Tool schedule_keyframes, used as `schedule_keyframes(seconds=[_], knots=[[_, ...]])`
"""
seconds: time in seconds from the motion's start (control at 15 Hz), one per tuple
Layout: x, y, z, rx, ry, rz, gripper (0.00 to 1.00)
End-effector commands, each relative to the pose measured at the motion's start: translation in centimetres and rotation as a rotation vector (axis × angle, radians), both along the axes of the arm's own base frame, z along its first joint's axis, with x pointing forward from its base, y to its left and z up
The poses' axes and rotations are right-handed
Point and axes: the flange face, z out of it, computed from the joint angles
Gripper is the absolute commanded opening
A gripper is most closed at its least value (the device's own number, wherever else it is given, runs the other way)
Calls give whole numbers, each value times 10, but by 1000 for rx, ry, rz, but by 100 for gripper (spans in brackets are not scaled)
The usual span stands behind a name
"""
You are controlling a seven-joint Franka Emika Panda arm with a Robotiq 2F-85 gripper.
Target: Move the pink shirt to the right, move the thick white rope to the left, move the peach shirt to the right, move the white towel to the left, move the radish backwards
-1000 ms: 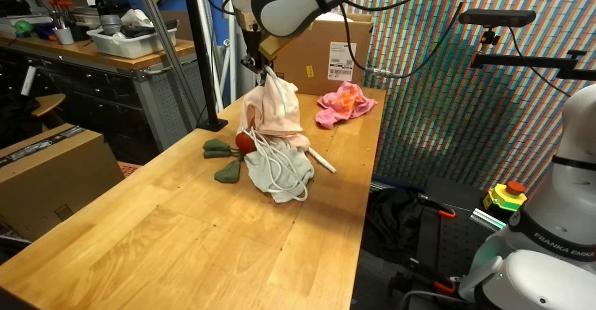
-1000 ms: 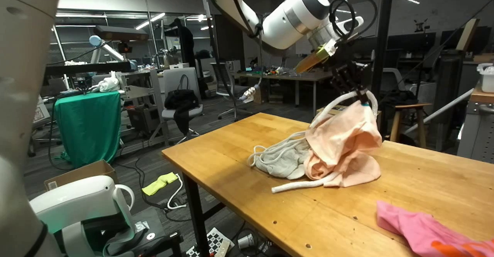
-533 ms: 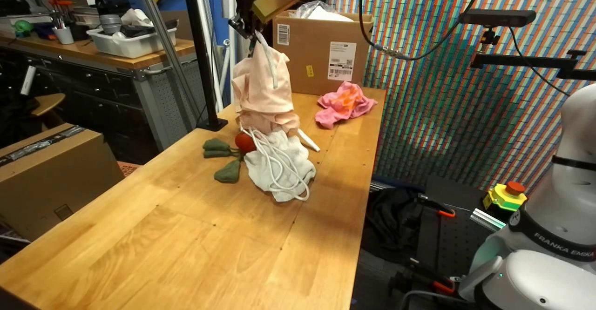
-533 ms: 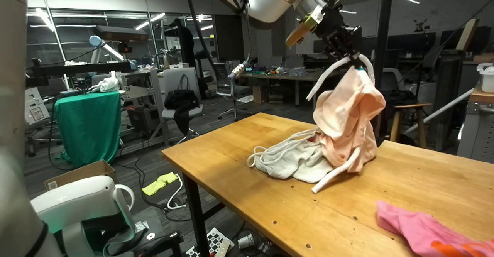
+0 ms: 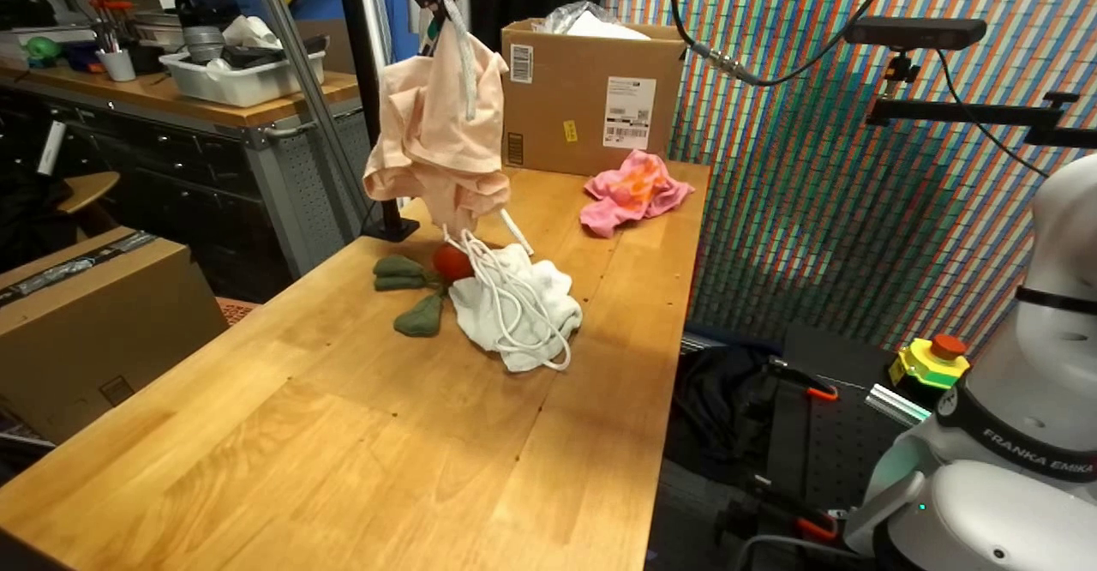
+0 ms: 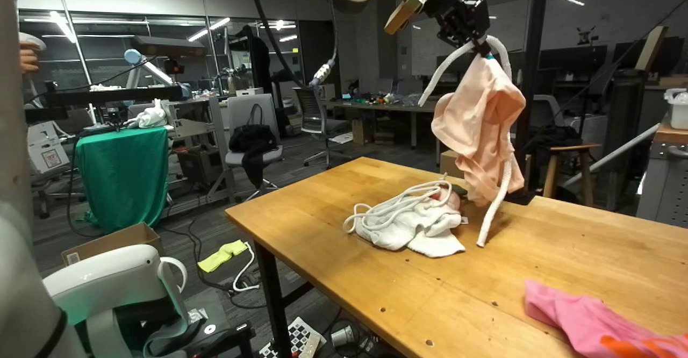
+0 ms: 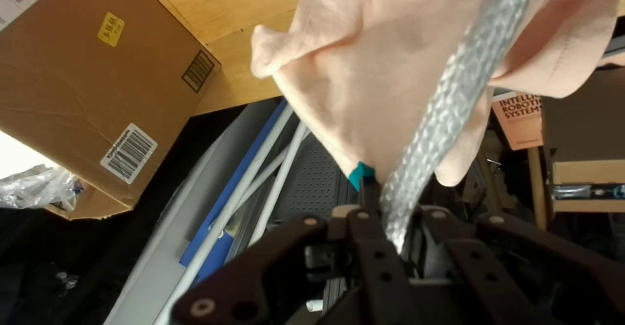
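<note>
While the pink shirt (image 6: 591, 320) just sits on the table (image 6: 344, 261), cut off at the edge in an exterior view, the gripper (image 6: 485, 51) is up in the air with its jaws clamped on the top of the peach shirt (image 6: 473, 119). The whole garment dangles. The thick white rope (image 6: 504, 183) is draped over the gripper too: a short end sticks out sideways, the longer bit drops behind the shirt and pokes out below. Can't tell from where I'm standing whether that tip touches the table. The white towel (image 6: 424, 229) lies bunched up with thin string (image 6: 408, 199) looped across it, and the radish (image 6: 451, 199) peeks out behind.

Again in an exterior view, the radish is way easier to spot: red, round, just beside the towel, green leaves (image 5: 418, 315) flopped on the table. Pink shirt's crumpled up near a cardboard box (image 5: 574, 91), well apart from the towel.

Wrist view is mostly peach shirt, gathered to a point where the gripper has it, with the rope running across it. The box shows off to the left.
</note>
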Motion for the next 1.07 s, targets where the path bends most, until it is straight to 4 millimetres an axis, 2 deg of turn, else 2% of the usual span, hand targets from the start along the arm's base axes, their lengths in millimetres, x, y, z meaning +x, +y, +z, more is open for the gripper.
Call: schedule_keyframes(seconds=[0.0, 0.2, 0.47, 0.67, 1.0], knots=[[-3, 28, 30, 10, -84, -4, 5], [-5, 60, 35, 5, -104, 32, 5], [-9, 103, 29, 15, -62, 106, 5], [-12, 135, 22, 19, -40, 154, 5], [-18, 200, -4, 34, -14, 239, 5]])
